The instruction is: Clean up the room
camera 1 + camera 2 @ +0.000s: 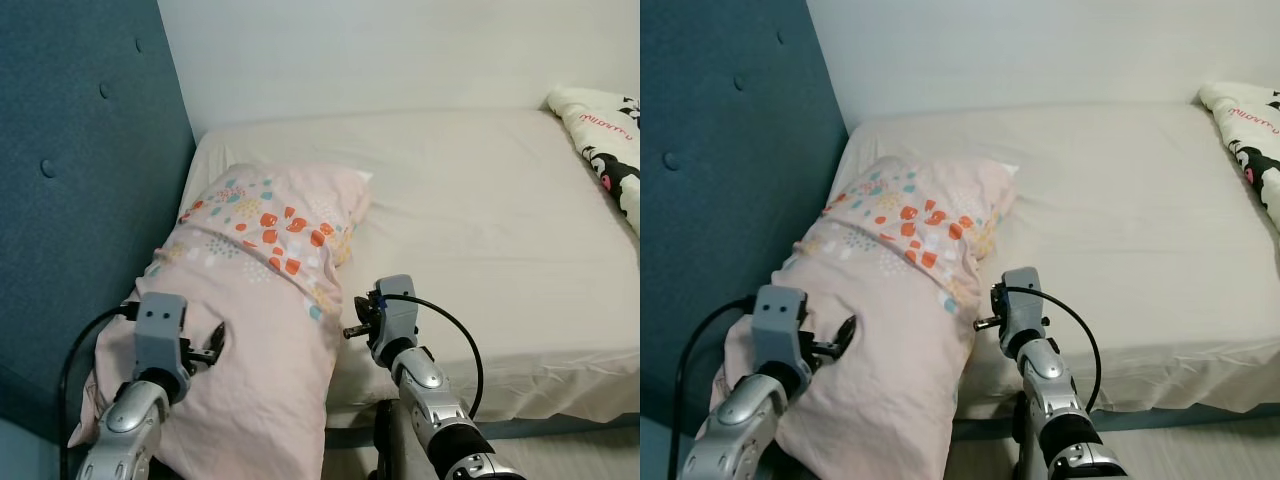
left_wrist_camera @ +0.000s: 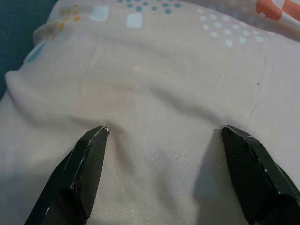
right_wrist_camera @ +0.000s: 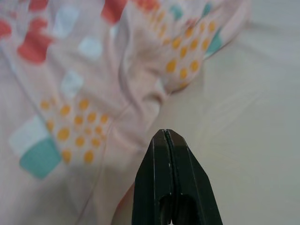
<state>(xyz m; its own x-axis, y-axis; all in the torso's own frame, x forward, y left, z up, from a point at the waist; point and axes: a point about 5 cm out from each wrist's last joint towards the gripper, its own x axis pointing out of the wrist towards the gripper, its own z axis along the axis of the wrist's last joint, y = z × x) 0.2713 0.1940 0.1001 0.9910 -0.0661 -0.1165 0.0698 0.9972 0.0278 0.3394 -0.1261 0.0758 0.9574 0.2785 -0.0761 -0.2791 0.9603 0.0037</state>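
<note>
Here the pink patterned pillow (image 1: 250,300) lies lengthwise down the bed's (image 1: 480,220) headboard-side edge, overhanging; left gripper (image 2: 164,140), fingers spread wide and empty, rests on it, nearer than the closed, empty right gripper (image 3: 167,140) beside its edge.

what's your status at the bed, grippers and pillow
Left gripper open, fingertips pressed on pink pillow. Right gripper shut, empty, beside pillow's edge over bed. Nothing in the way.
</note>
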